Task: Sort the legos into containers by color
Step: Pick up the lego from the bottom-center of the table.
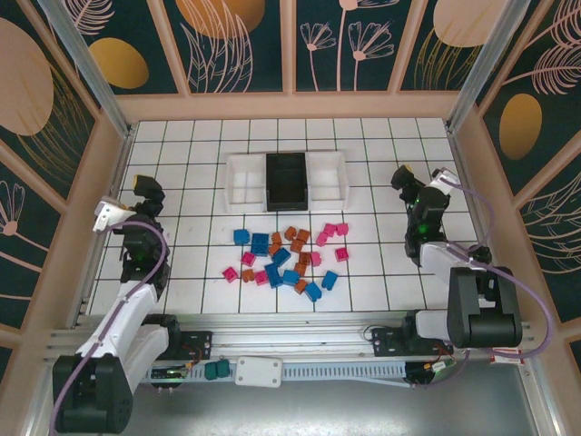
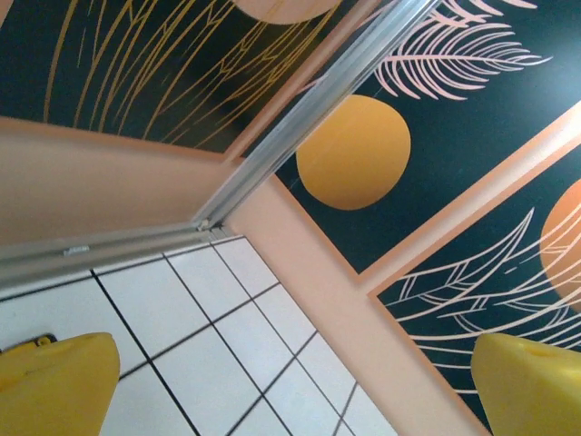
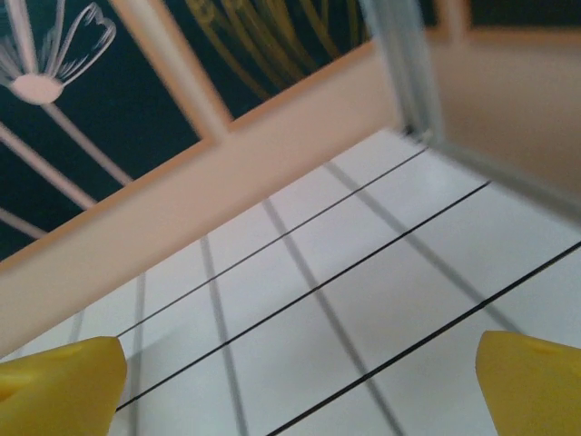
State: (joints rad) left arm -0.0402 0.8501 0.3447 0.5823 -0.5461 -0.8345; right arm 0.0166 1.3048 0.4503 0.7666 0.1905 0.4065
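The legos lie in a loose heap on the white tiled floor at mid-table, several each of blue, orange-brown and pink. Behind them stand the containers in a row: a white tray, a black tray and another white tray. My left gripper hovers at the left side, well apart from the heap. Its yellow fingers stand wide, so the left gripper is open over bare tiles. My right gripper is at the right side and, in its wrist view, the right gripper is open and holds nothing.
Peach-framed walls with dark leaf panels close in the table on three sides. A metal rail runs along the near edge, carrying small teal blocks and a white rounded box.
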